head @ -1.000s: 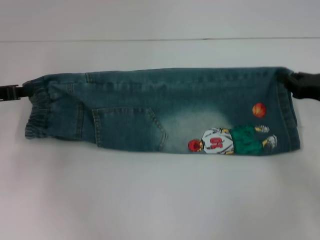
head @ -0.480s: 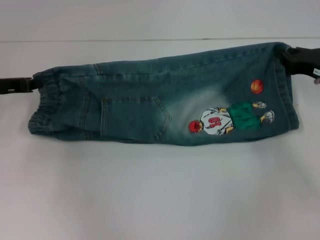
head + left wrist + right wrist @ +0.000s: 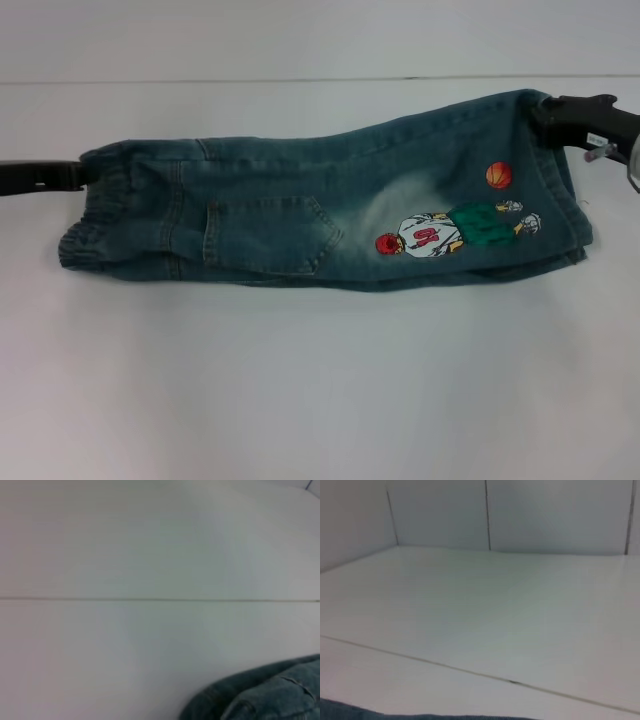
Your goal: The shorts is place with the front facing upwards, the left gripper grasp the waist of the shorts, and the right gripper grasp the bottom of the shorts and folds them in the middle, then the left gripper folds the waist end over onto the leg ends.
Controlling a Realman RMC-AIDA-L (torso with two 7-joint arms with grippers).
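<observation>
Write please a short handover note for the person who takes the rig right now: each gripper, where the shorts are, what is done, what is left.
Left gripper: at the far corner of the elastic waist, shut on the shorts.
Right gripper: at the far corner of the leg ends, shut on the shorts, with that corner lifted higher than the waist side.
Shorts: stretched between both grippers across the table, already doubled lengthwise, with the pocket and basketball-player print facing up.
Done: both grasps, and the lengthwise fold in the middle.
Left: lay the shorts flat and release both grippers, then the left gripper carries the waist end over onto the leg ends.
</observation>
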